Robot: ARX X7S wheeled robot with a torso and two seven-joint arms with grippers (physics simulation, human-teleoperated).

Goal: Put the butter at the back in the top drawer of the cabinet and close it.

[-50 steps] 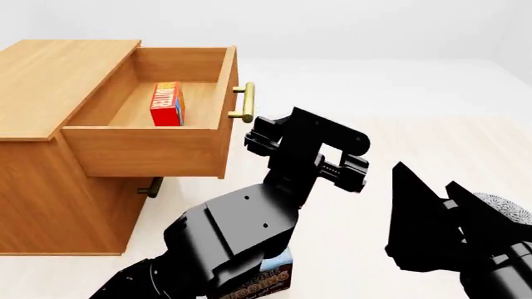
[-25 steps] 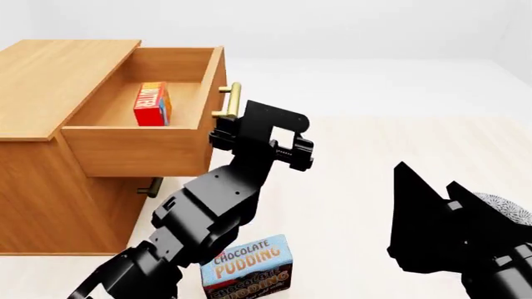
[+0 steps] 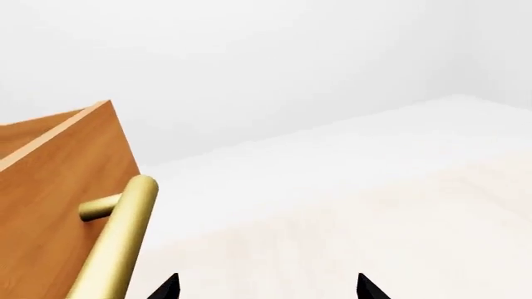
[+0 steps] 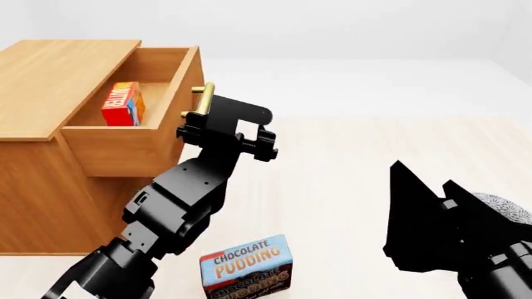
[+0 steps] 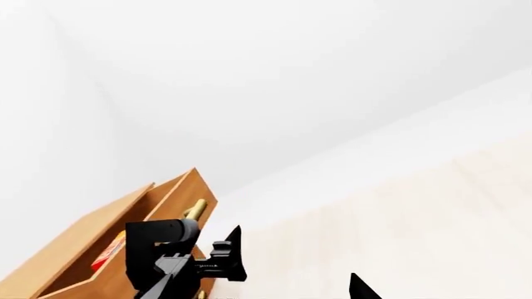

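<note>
Two black arms in the head view, listed near to far. Nearest, at lower right: right gripper [image 4: 432, 218], raised above the pale floor [image 4: 374, 162], touching nothing; fingertips spread apart in the right wrist view, nothing between them. At bottom centre, on the floor: chocolate pudding box [image 4: 246, 266], brown and blue, just beside the left arm. Farther, left of centre: left gripper [image 4: 208, 121] pressed up against the front of the top drawer [image 4: 124, 149], right at its brass bar handle [image 4: 202, 101]. In the left wrist view, two fingertips [image 3: 166, 288] set apart, the handle off to one side, not between them; released, gripping nothing. Top drawer partly pulled out of the orange-brown cabinet [image 4: 50, 81], plain wood inside. Inside the drawer, standing by its near side wall: the butter [image 4: 122, 104], a small red-orange box with white lettering. Below, mostly hidden behind the left arm: dark glimpse of a lower drawer's handle. Farthest: white wall.
</note>
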